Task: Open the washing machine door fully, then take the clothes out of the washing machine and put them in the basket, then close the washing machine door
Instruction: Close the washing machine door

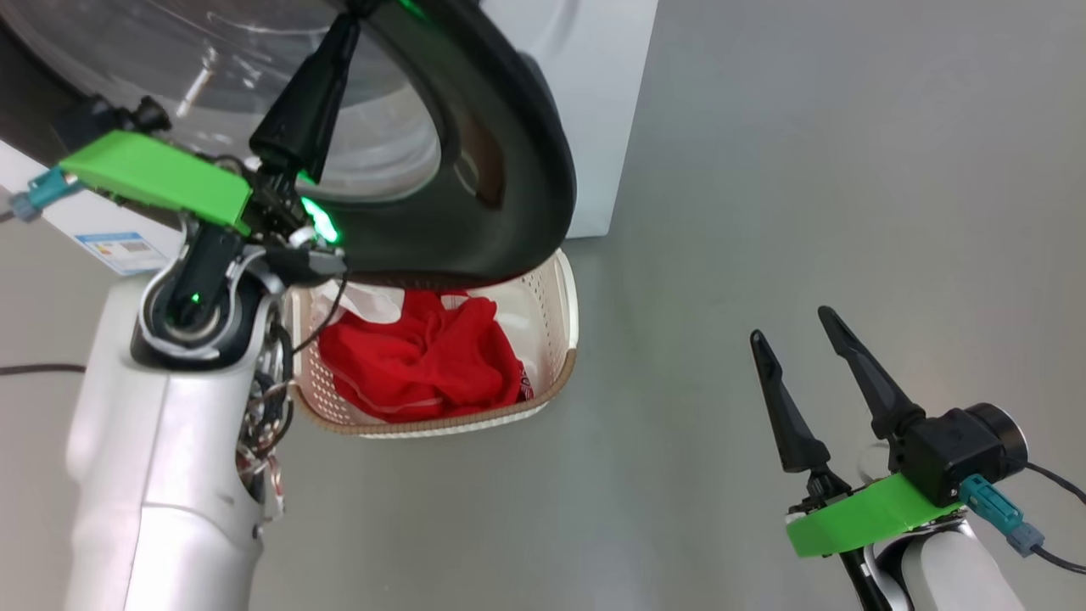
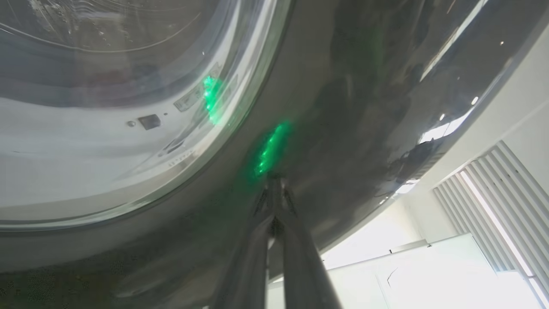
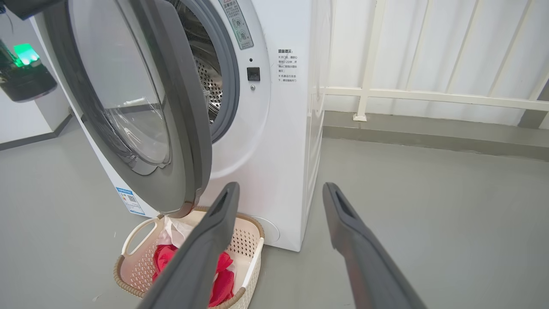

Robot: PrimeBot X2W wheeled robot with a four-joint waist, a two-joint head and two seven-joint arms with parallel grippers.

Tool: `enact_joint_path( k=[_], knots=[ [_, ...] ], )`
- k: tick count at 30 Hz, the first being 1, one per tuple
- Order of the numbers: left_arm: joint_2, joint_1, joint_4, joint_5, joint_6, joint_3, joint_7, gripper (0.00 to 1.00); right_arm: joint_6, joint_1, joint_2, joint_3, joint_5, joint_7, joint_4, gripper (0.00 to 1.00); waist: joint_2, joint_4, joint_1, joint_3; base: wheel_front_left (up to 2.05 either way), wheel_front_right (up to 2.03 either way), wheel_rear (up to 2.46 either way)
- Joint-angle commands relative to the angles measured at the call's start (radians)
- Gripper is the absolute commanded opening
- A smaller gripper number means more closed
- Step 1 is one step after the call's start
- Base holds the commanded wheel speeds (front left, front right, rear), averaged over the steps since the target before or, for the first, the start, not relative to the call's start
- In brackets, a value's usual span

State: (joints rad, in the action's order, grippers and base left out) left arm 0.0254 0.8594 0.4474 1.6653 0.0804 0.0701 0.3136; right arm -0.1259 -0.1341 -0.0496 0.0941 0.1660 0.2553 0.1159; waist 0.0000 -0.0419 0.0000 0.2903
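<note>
The washing machine door point(image 1: 509, 170) stands partly open, its glossy black rim point(image 2: 343, 107) hanging over the basket point(image 1: 570, 288). My left gripper point(image 1: 344, 34) is shut, and its joined tips point(image 2: 274, 182) press against the rim beside the glass window point(image 2: 107, 107). Red clothes point(image 1: 424, 356) and a bit of white cloth point(image 1: 365, 301) lie in the basket point(image 3: 124, 274). In the right wrist view the door point(image 3: 180, 107) half covers the steel drum point(image 3: 210, 86) of the washing machine point(image 3: 283, 150). My right gripper point(image 1: 790, 325) hangs open and empty over the floor.
Bare grey floor point(image 1: 806, 170) spreads to the right of the machine. A white railing point(image 3: 429, 94) and wall run behind it. A blue label point(image 1: 123, 250) is stuck on the machine's front. A dark cable point(image 1: 34, 369) lies on the floor at the left.
</note>
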Motion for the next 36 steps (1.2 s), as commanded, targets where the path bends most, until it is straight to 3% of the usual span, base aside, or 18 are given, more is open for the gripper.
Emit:
enact_joint_path(
  k=[1, 21, 33, 34, 35, 36],
  knots=[
    [0.025, 0.046, -0.012, 0.011, 0.016, -0.015, -0.013, 0.00, -0.005, -0.032, -0.001, 0.024, -0.010, 0.006, -0.029, 1.00, 0.0000, -0.005, 0.0000, 0.021, 0.00, 0.00, 0.00],
    [0.033, 0.148, 0.038, 0.001, 0.048, -0.032, -0.024, 0.00, -0.005, -0.065, -0.001, 0.042, -0.002, 0.006, -0.032, 1.00, 0.0000, -0.050, 0.0000, 0.076, 0.00, 0.00, 0.00],
    [0.037, 0.083, 0.060, -0.004, 0.050, -0.041, -0.020, 0.00, -0.005, -0.065, -0.001, 0.031, 0.013, 0.006, -0.022, 1.00, 0.0000, -0.028, 0.0000, 0.042, 0.00, 0.00, 0.00],
    [0.037, 0.068, 0.059, -0.002, 0.050, -0.047, -0.025, 0.31, -0.005, -0.065, -0.001, 0.030, 0.015, 0.006, -0.021, 1.00, 0.0000, -0.025, 0.0000, 0.036, 0.00, 0.00, 0.00],
    [0.040, 0.052, 0.059, -0.004, 0.050, -0.050, -0.031, 0.91, -0.005, -0.064, -0.001, 0.031, 0.016, 0.006, -0.020, 1.00, 0.0000, -0.021, 0.0000, 0.030, 0.00, 0.00, 0.00],
    [0.041, 0.034, 0.058, -0.006, 0.050, -0.053, -0.036, 1.00, -0.005, -0.063, -0.001, 0.030, 0.018, 0.006, -0.019, 1.00, 0.0000, -0.017, 0.0000, 0.023, 0.00, 0.00, 0.00]
  ],
)
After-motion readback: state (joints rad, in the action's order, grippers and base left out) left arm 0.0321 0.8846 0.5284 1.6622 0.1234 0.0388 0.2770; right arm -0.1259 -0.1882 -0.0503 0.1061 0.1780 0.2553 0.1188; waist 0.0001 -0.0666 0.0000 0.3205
